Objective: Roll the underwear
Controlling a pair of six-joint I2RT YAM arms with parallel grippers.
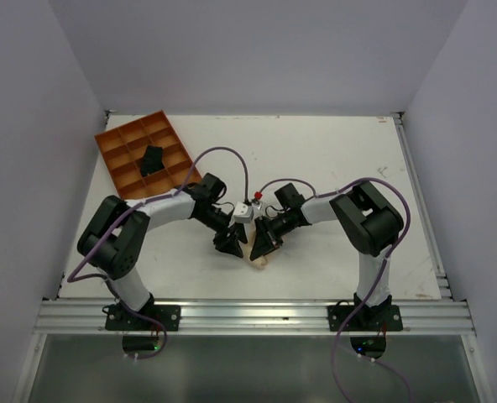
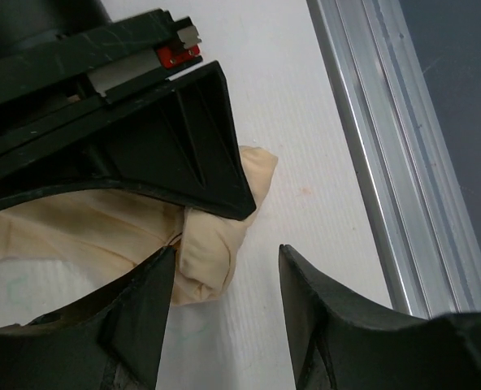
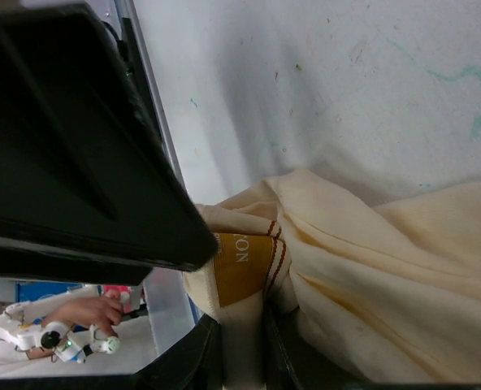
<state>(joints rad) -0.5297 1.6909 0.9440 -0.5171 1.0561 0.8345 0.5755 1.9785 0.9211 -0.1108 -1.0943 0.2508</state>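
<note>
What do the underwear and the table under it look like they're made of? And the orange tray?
Underwear: soft, thin cloth, pale beige and matte. It creases and folds, and carries a sewn tan label.
Table: white matte sheet with fine ribbing, likely plastic or laminate.
Tray: orange, rigid, with thin dividers, probably plastic.

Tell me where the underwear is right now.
In the top view the underwear lies centred near the front rail, between the two grippers: the right gripper pinches it and the left gripper stands open beside it.
</note>
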